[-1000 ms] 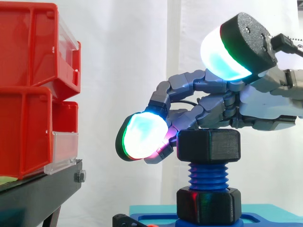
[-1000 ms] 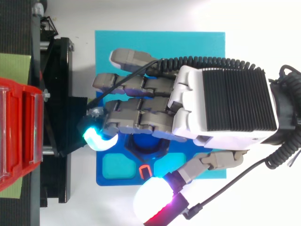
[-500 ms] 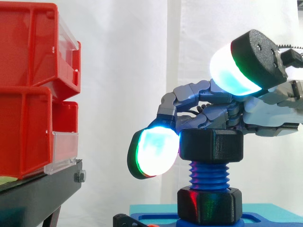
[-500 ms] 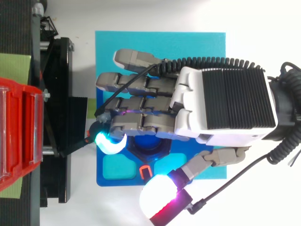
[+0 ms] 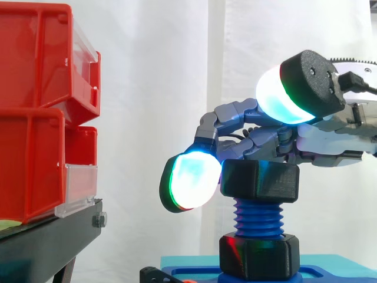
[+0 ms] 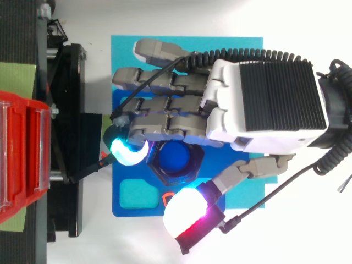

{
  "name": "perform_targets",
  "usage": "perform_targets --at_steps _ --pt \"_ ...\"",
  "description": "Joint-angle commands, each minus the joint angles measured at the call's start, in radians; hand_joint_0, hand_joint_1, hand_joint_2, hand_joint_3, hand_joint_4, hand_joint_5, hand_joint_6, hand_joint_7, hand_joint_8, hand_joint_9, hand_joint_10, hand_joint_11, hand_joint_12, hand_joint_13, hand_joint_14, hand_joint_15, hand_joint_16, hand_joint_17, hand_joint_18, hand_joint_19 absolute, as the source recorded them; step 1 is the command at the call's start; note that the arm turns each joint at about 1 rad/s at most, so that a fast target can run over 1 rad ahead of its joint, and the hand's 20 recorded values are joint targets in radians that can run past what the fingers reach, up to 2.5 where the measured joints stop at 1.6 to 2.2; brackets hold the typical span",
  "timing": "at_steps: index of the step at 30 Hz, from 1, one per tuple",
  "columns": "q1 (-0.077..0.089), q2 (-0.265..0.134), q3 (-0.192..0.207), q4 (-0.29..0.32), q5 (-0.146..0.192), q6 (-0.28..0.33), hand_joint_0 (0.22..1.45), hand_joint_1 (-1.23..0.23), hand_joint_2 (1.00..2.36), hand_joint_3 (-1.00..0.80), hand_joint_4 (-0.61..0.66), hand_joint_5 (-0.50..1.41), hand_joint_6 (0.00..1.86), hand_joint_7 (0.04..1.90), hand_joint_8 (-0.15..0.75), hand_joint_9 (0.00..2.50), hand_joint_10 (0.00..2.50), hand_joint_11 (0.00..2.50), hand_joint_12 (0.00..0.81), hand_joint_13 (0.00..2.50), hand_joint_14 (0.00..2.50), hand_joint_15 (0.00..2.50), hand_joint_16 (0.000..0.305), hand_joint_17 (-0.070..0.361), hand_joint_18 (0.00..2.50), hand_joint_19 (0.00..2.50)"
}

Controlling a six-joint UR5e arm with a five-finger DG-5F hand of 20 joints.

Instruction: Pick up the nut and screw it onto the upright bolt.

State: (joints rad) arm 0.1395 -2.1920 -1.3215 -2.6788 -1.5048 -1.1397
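Observation:
A black hexagonal nut [image 5: 260, 181] sits on top of the upright blue bolt [image 5: 258, 217], with the bolt's blue end showing through its hole [image 6: 177, 158]. Below it, a second black hex piece [image 5: 259, 256] rests on the blue base plate [image 6: 132, 209]. My hand [image 6: 264, 104] hovers just above and beside the nut, open. One bent finger's glowing pad [image 5: 188, 180] lies against the nut's left face. The thumb pad [image 5: 280, 94] is raised well clear of the nut.
Stacked red bins [image 5: 35, 112] stand on a black stand [image 5: 47, 242] to the left, a short gap from the bolt. The base plate lies on a cyan mat [image 6: 220, 47]. A white curtain hangs behind.
My hand has slid sideways off the nut, uncovering the nut and the bolt's end in the top view. The glowing finger pad has drawn in to the nut's left side.

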Motion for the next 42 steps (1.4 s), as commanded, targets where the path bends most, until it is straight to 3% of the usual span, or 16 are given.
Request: perform_targets --at_steps 1,18,28,34,42 --pt "-0.008 0.000 0.001 0.000 -0.005 0.000 0.48 -0.21 1.00 -0.50 0.29 -0.18 0.50 1.02 0.284 0.50 0.00 0.00 0.216 0.29 0.00 0.00 0.019 0.044 0.00 0.00" --pt "-0.031 0.000 -0.001 0.000 -0.034 -0.002 0.49 -0.22 1.00 -0.50 0.31 -0.06 0.50 1.29 0.273 0.71 0.00 0.00 0.191 0.44 0.00 0.00 0.016 0.036 0.17 0.00" --pt "-0.046 0.000 0.001 0.007 -0.038 -0.006 0.52 -0.32 1.00 -0.50 0.18 0.04 0.50 1.42 0.238 1.06 0.00 0.00 0.157 0.67 0.00 0.00 0.009 0.020 0.34 0.00" --pt "-0.060 0.000 0.001 0.007 -0.040 -0.005 0.53 -0.34 1.00 -0.50 0.04 0.04 0.70 1.09 0.197 1.48 0.00 0.13 0.120 1.02 0.00 0.00 0.004 0.009 0.65 0.00" --pt "-0.087 0.000 0.001 0.007 -0.080 -0.006 0.51 -0.33 1.00 -0.50 0.05 0.05 0.73 1.03 0.178 1.92 0.02 0.58 0.136 1.37 0.00 0.12 0.003 0.006 0.96 0.00"
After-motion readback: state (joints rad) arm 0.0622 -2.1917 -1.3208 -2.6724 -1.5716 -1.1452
